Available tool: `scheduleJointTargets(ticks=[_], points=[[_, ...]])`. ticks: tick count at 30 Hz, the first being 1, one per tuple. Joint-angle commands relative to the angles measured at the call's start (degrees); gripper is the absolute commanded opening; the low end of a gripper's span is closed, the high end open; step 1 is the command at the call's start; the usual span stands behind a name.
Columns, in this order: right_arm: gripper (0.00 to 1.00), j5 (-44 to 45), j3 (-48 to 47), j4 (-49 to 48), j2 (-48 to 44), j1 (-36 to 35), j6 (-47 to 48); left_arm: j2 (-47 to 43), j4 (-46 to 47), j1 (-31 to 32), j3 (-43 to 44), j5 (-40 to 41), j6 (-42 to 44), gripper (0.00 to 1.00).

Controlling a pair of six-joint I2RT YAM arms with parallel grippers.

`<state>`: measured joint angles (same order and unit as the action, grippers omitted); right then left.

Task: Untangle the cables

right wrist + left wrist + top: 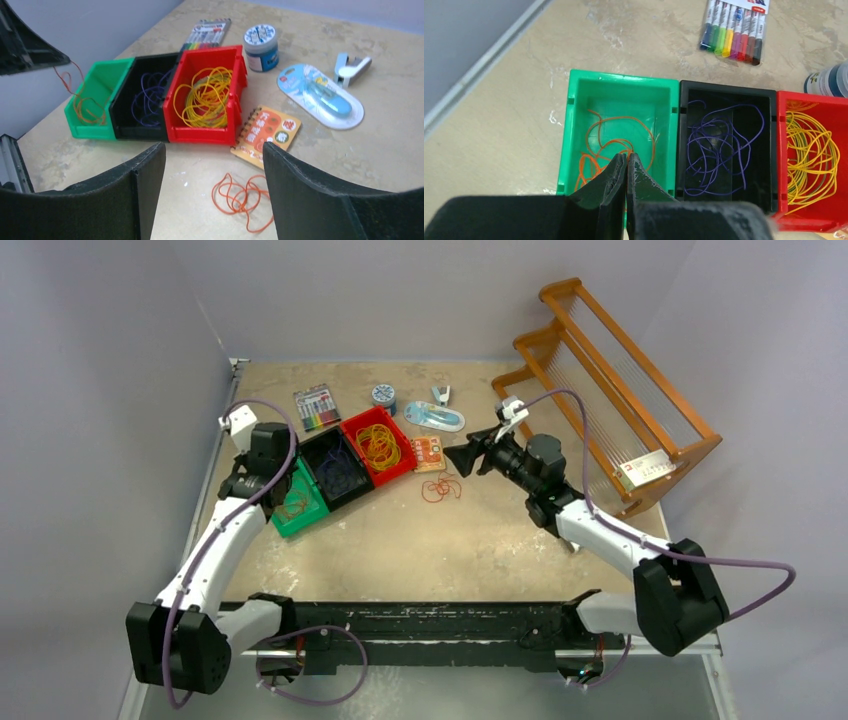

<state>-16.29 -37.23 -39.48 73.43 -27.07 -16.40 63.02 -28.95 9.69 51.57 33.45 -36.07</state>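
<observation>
The cables lie sorted by colour. Orange cables (596, 160) are in the green bin (624, 80), purple cables (716, 150) in the black bin (724, 89), and yellow cables (811, 155) in the red bin (809, 97). A loose bundle of orange cables (240, 197) lies on the table in front of the red bin (200, 132). My left gripper (627, 156) is shut above the green bin, with one thin orange cable (65, 80) hanging from it into the bin. My right gripper (214, 150) is open and empty high above the table.
A marker pack (317, 407), a blue-lidded jar (383, 396), a blister pack (437, 418), a small clip tool (441, 394) and an orange notebook (428, 453) lie behind and beside the bins. A wooden rack (610, 390) stands at the right.
</observation>
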Motion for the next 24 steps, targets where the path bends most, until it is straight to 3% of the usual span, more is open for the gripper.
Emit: scheduleJointTargets(ticks=[1,9,24], points=[[0.74,-2.81,-5.6,-0.77,0.06,-1.33,3.27,-1.78,10.07,-4.5,-5.08,-6.67,-5.79,0.0],[0.75,-4.8,-6.8,-2.26,2.86,-2.82,2.2,0.73,21.01,-5.74,-8.73,-8.64,-7.17,0.0],[0.76,-4.64,-7.02,-1.56,4.47,-3.14,1.83,8.57,27.49,-5.74,-14.64,-2.71,-11.56,0.0]])
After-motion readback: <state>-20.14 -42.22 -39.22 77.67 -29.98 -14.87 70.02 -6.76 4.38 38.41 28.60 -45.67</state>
